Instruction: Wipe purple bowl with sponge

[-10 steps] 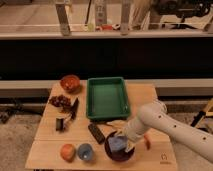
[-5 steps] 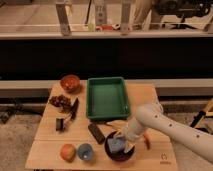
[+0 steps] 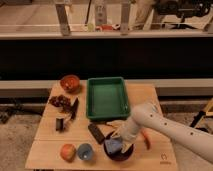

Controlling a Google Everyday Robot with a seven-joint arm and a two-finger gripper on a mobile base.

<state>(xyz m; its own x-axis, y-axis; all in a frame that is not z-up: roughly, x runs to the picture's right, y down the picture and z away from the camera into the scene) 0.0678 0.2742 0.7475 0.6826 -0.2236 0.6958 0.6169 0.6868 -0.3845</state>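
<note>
Gripper [image 3: 121, 138] hangs low over the purple bowl [image 3: 128, 154], at the end of the white arm [image 3: 170, 131] that comes in from the right edge of the picture. Its tip is on the sponge [image 3: 114, 146], a light blue block that lies inside the bowl, toward the bowl's left part. Whether the gripper clasps the sponge or only presses on it, I cannot tell.

The purple bowl stands near the front edge of the wooden table [image 3: 47, 150], in front of the green tray [image 3: 106, 80]. A dark bar [image 3: 96, 133] lies just beside the bowl on its left, between the bowl and the tray. Further left along the front edge are the light blue cup [image 3: 85, 151] and, just beside it, an orange fruit [image 3: 67, 151]. The orange bowl [image 3: 70, 82] stands at the back left corner, well apart from the purple bowl. A small red-orange thing [image 3: 145, 139] lies beside the arm on the right.

Compared with one second ago, the gripper and the sponge are a little lower and more to the left in the bowl. The bowl itself, the tray, the cup and the fruit are at the same places as before
</note>
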